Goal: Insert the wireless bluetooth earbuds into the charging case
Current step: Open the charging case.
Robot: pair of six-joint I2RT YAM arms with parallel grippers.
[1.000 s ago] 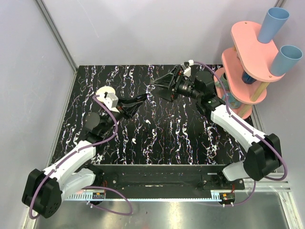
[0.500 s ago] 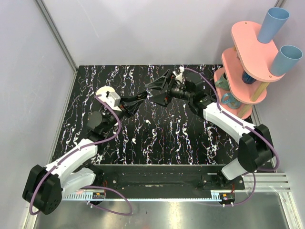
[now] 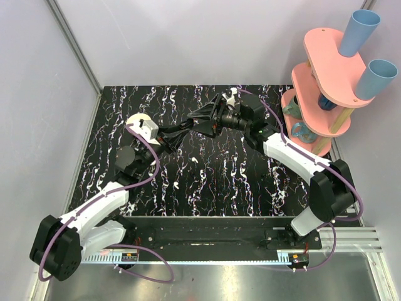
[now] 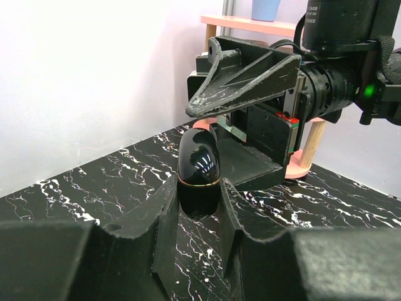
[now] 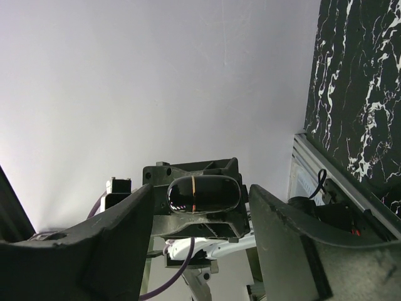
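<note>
Both arms meet over the table's (image 3: 250,188) far middle: the left gripper (image 4: 199,189) clamps the glossy black charging case (image 4: 198,164) upright, and the right gripper (image 5: 202,195) gapes wide at its top.

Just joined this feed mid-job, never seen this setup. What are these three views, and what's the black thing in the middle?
Two robot arms are bolted at the near edge of a black marbled table. The top view looks down from above and behind them; the other two come from a camera on each wrist, looking past its own fingers. The left gripper is shut on a black charging case with a thin gold seam, held off the table. The right gripper is open, the case framed between its fingers. At right is a pink stand with blue cups. The earbuds I cannot pick out among the white veins.
</note>
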